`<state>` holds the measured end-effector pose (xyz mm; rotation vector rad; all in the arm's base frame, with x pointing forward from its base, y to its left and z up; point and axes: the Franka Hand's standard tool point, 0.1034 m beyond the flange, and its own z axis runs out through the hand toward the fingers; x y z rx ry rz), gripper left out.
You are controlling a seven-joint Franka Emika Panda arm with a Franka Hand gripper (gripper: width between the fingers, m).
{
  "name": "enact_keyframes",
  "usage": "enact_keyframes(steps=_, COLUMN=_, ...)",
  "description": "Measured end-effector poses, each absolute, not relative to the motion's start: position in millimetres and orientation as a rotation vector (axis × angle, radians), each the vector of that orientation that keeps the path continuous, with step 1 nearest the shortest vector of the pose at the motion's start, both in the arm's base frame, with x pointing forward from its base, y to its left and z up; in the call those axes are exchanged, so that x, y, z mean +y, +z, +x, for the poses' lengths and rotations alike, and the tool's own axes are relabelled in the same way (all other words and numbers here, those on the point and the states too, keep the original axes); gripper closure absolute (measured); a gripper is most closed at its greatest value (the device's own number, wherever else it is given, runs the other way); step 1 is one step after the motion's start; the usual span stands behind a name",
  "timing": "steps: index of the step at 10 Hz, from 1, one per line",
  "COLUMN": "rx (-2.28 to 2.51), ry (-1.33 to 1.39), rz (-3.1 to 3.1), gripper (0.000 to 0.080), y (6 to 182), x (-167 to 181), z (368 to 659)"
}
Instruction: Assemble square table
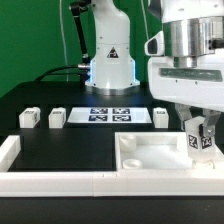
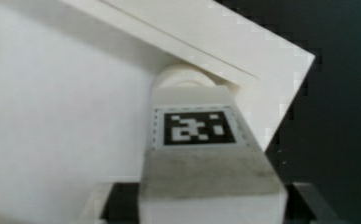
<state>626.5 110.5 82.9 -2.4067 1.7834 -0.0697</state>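
The square table's slab [image 1: 150,153] lies flat at the exterior view's front right, a thick white square with recessed corners. My gripper [image 1: 200,143] hangs over its right corner, shut on a white tagged leg block [image 1: 200,140] held upright. In the wrist view the leg block [image 2: 196,150] runs from between my dark fingers [image 2: 127,200] down to a corner recess of the slab [image 2: 70,110]; its far end meets the recess, but how deep it sits I cannot tell. Three loose leg blocks [image 1: 30,117], [image 1: 57,117], [image 1: 161,117] stand in a row behind.
The marker board [image 1: 110,113] lies flat between the loose blocks, in front of the robot base [image 1: 108,65]. A long low white border wall [image 1: 50,180] runs along the front and up the exterior view's left side [image 1: 8,150].
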Motion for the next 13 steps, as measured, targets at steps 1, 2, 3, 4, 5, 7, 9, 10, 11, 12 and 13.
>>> enact_keyframes(steps=1, rx=1.853, ry=-0.07, rz=-2.357, gripper=0.0509, y=83.2, x=114, z=625)
enact_keyframes(steps=2, rx=1.906, ry=-0.069, rz=-2.318, gripper=0.0509, y=83.4, x=117, z=625)
enact_keyframes(steps=3, rx=1.965, ry=-0.065, rz=-2.271, gripper=0.0509, y=83.6, x=120, z=624)
enact_keyframes(steps=4, rx=1.893, ry=-0.068, rz=-2.354, gripper=0.0508, y=83.5, x=121, z=622)
enact_keyframes(steps=5, rx=1.768, ry=-0.059, rz=-2.503, gripper=0.0508, y=81.8, x=121, z=618)
enact_keyframes(steps=7, rx=1.367, ry=-0.092, rz=-2.804, gripper=0.0295, y=83.6, x=119, z=621)
enact_keyframes(steps=9, rx=1.136, ry=-0.106, rz=-2.908, gripper=0.0159, y=83.0, x=119, z=622)
enact_keyframes(steps=10, rx=1.048, ry=-0.106, rz=-2.943, gripper=0.0159, y=82.9, x=119, z=622)
enact_keyframes(steps=11, rx=0.838, ry=-0.12, rz=-3.017, gripper=0.0151, y=82.6, x=120, z=622)
enact_keyframes(steps=12, rx=0.609, ry=-0.151, rz=-3.079, gripper=0.0151, y=82.2, x=123, z=624)
enact_keyframes(steps=13, rx=0.466, ry=-0.179, rz=-3.105, gripper=0.0151, y=83.7, x=125, z=627)
